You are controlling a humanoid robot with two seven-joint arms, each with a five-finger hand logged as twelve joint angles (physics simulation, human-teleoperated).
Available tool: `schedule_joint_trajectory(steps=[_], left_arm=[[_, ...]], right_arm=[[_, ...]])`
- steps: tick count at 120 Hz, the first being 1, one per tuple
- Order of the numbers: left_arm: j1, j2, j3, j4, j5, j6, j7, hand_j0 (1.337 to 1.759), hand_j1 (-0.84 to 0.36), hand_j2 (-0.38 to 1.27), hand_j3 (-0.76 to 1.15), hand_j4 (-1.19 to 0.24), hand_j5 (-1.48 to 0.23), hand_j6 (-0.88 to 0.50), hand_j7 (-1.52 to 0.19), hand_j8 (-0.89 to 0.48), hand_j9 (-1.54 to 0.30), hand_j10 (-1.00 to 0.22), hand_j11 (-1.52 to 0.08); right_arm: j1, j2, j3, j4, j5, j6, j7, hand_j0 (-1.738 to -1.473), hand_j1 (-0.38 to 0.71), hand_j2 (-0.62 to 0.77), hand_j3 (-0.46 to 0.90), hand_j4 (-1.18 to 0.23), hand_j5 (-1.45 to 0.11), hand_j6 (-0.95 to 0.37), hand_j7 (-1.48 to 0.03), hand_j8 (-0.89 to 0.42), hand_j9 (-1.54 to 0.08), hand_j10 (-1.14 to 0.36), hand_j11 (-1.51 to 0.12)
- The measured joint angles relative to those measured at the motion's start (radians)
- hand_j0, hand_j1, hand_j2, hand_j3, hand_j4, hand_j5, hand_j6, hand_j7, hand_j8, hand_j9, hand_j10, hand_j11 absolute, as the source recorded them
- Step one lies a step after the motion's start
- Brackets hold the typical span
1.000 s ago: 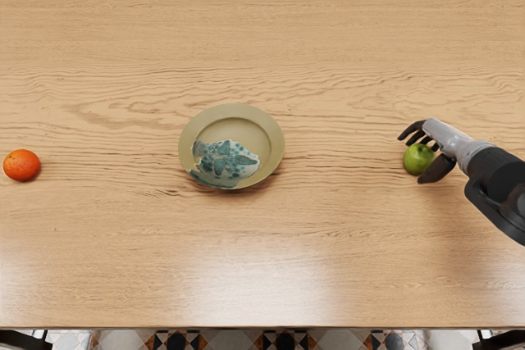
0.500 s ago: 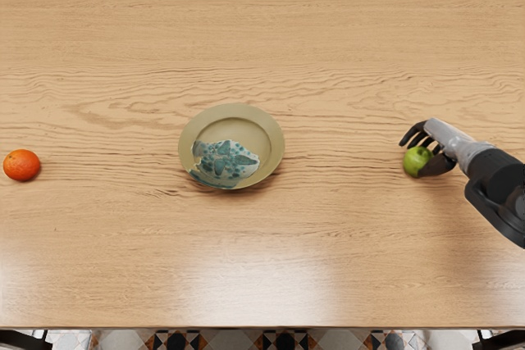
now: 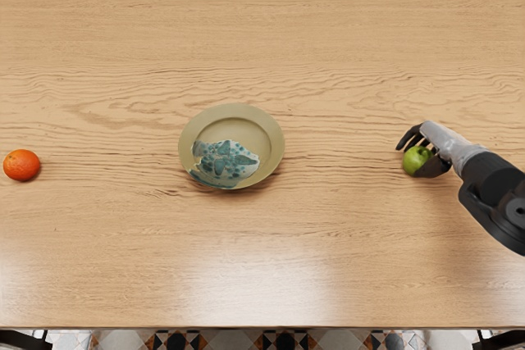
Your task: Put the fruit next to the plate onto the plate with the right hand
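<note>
Grip: our right robot hand [image 3: 430,150] curls around the green apple [image 3: 415,161].
Risk: we judge the round fruit may slip and roll before reaching the distant plate [image 3: 271,133].

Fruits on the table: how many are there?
2. An orange lies near the table's left edge. A green apple is far right, with the right hand curled around it. Nothing seems hidden.

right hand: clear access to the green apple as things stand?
Probably yes: the right hand has its fingers curled around the green apple near the right end of the table, and nothing else lies close enough to block it.
</note>
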Motion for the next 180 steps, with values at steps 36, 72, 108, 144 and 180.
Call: schedule_joint_trajectory(steps=[36,72,108,144,180], left_arm=[[0.0,0.0,0.001,0.0,0.0,0.0,0.0,1.658,0.35,0.0,0.0,0.0,0.0,0.0,0.0,0.0,0.0,0.0,0.0],[0.0,0.0,0.001,0.0,0.0,0.0,0.0,1.658,0.35,0.0,0.0,0.0,0.0,0.0,0.0,0.0,0.0,0.0,0.0],[0.0,0.0,0.001,0.0,0.0,0.0,0.0,1.658,0.35,0.0,0.0,0.0,0.0,0.0,0.0,0.0,0.0,0.0,0.0],[0.0,0.0,0.001,0.0,0.0,0.0,0.0,1.658,0.35,0.0,0.0,0.0,0.0,0.0,0.0,0.0,0.0,0.0,0.0],[0.0,0.0,0.001,0.0,-0.001,0.0,0.001,1.658,0.35,0.0,0.0,0.0,0.0,0.0,0.0,0.0,0.0,0.0,0.0]], right_arm=[[0.002,-0.002,0.003,-0.002,0.023,0.009,0.009,-1.644,0.26,0.17,0.0,-0.69,-0.83,-0.51,-0.86,-0.41,-0.88,-0.56,-0.89],[0.024,-0.01,0.052,0.0,0.087,0.078,0.012,-1.65,0.21,0.12,0.0,-0.68,-0.92,-0.52,-0.9,-0.41,-0.93,-0.56,-0.95],[0.102,0.028,0.1,0.009,0.191,0.181,0.012,-1.652,0.21,0.11,0.0,-0.68,-0.95,-0.51,-0.91,-0.4,-0.95,-0.56,-0.97],[0.194,0.121,0.104,0.013,0.297,0.236,0.012,-1.654,0.22,0.13,0.0,-0.67,-0.96,-0.5,-0.91,-0.39,-0.95,-0.55,-0.96],[0.255,0.207,0.106,0.013,0.351,0.257,0.012,-1.655,0.24,0.16,0.0,-0.67,-0.97,-0.49,-0.91,-0.38,-0.94,-0.53,-0.95]])
